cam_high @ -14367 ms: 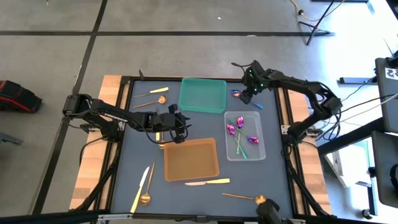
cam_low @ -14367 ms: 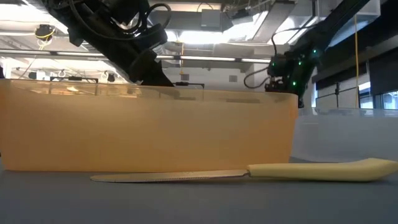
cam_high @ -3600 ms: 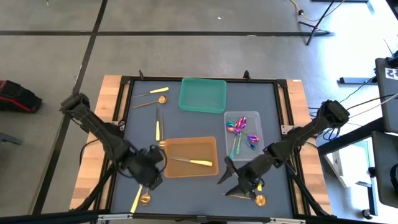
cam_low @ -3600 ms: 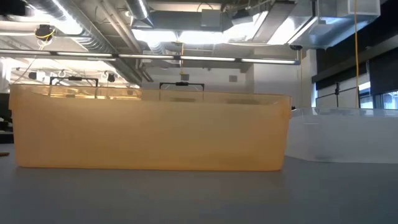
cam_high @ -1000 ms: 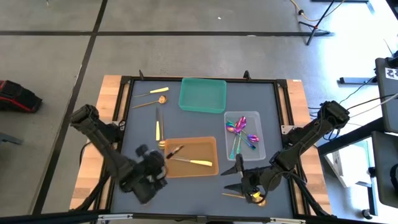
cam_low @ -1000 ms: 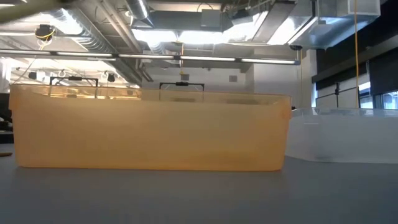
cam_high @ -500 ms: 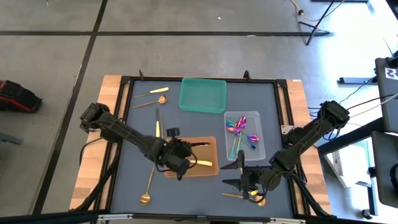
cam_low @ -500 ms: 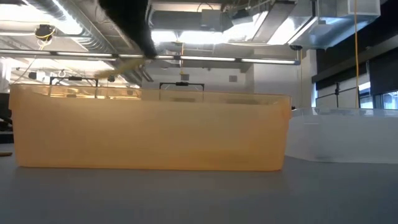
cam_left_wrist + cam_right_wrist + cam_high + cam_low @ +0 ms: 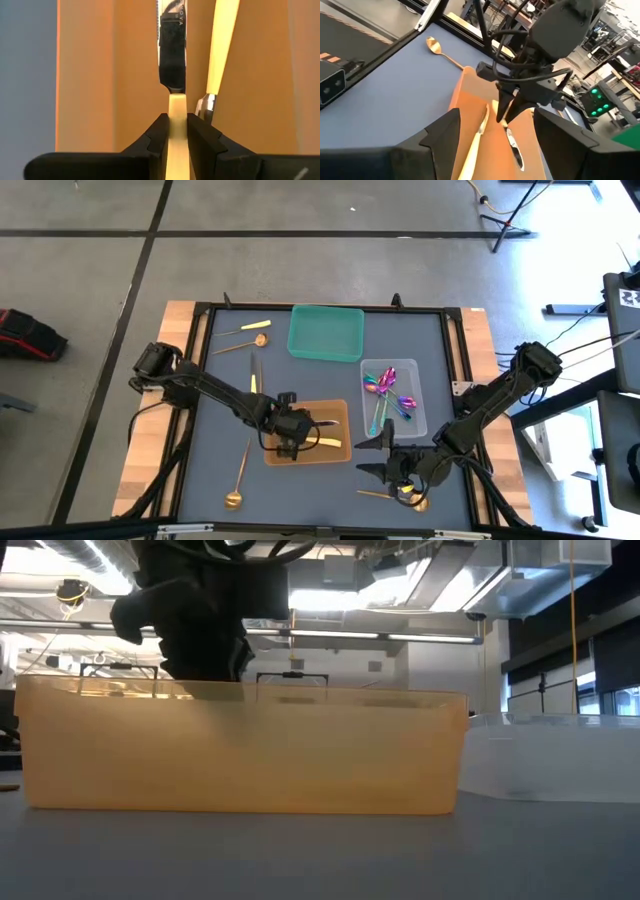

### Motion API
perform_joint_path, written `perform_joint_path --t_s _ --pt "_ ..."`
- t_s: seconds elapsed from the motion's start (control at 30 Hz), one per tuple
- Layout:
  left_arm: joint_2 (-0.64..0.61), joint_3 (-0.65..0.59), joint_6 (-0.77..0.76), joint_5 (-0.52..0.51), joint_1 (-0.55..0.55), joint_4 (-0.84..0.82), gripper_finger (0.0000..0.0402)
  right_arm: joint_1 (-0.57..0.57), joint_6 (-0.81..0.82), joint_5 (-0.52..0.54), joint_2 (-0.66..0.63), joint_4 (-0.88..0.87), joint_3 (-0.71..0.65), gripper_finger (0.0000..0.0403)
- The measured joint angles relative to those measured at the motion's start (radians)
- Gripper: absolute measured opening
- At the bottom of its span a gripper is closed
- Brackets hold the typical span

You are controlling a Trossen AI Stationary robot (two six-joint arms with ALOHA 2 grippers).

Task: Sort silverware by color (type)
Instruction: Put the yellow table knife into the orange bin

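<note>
The left gripper [image 9: 292, 438] is positioned over the orange tray [image 9: 340, 415] near the middle of the dark surface [image 9: 215, 470], and its two fingers [image 9: 159, 134] are seen in the left wrist view clamped on the yellow handle of a knife [image 9: 172, 80], the dark blade pointing away from the wrist above the tray floor. A second yellow-handled knife [image 9: 322, 442] is seen lying in the same tray just beside the held one. The right gripper [image 9: 383, 460] is held above the surface to the right of the orange tray, its fingers spread wide apart with nothing between them; a gold spoon [image 9: 398, 497] is seen on the surface just beside it, near the front edge. Several iridescent purple spoons [image 9: 385, 382] with teal handles are gathered in the clear tray [image 9: 415, 368] on the right. The green tray [image 9: 326, 332] is set at the far side of the surface. Left of the green tray, a yellow-handled knife [image 9: 246, 328] and a gold spoon [image 9: 240, 344] are laid near each other, and another yellow-handled knife [image 9: 253, 378] is laid closer to the orange tray. A further gold spoon [image 9: 238, 478] is seen at the front left, its round bowl toward the front edge.
</note>
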Motion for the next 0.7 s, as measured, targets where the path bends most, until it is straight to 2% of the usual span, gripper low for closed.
perform_joint_path --t_s 0.2,0.27,0.33,0.5,0.7 --pt "-0.001 0.022 -0.048 0.042 0.006 -0.022 0.0112 -0.014 0.009 -0.008 0.000 -0.015 0.000 0.0239" --pt "-0.003 0.058 -0.055 0.080 0.010 -0.062 0.0130 -0.019 0.012 -0.009 0.000 -0.026 0.000 0.0239" --pt "-0.017 0.098 -0.072 0.067 0.005 -0.131 0.0139 -0.019 0.018 -0.009 0.000 -0.030 0.000 0.0239" --pt "-0.105 0.167 -0.148 -0.082 0.010 -0.304 0.0143 -0.019 0.044 -0.009 0.000 -0.035 0.000 0.0239" --pt "-0.276 0.114 -0.354 -0.284 0.032 -0.489 0.0144 -0.019 0.105 -0.009 0.000 -0.048 0.000 0.0239"
